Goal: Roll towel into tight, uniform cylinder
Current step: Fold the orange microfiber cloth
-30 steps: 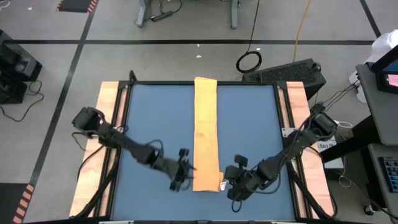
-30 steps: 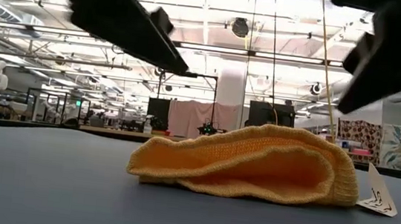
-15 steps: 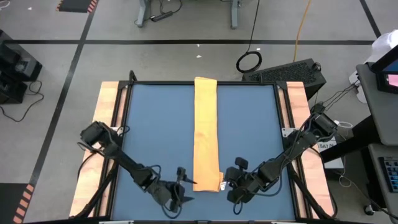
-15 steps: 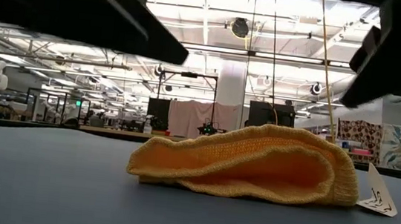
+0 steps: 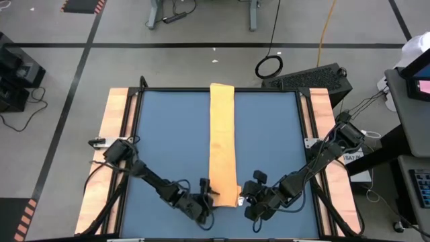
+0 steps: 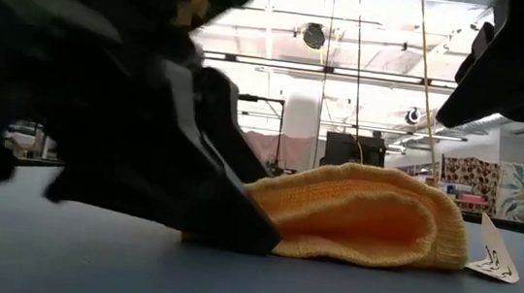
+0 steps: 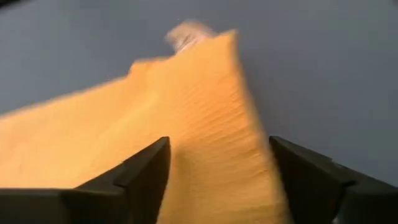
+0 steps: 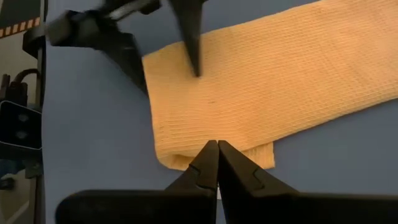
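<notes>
Right wrist view: left gripper (image 8: 168, 59) jaws spread astride towel (image 8: 261, 87); right gripper (image 8: 217, 147) jaws pressed together.

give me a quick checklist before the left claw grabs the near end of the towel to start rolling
1. Towel lies as one long folded strip, not yet rolled: ok.
2. Left claw open, one finger over the cloth and one beside its edge at the near end: ok.
3. Left claw low enough to catch the whole folded edge: cannot tell.
4. Right claw shut, at the near end's other corner, not holding cloth: ok.
5. White tag sticks out at the near corner beside the right claw, clear of the left fingers: ok.
6. Blue mat around the strip is flat: ok.
</notes>
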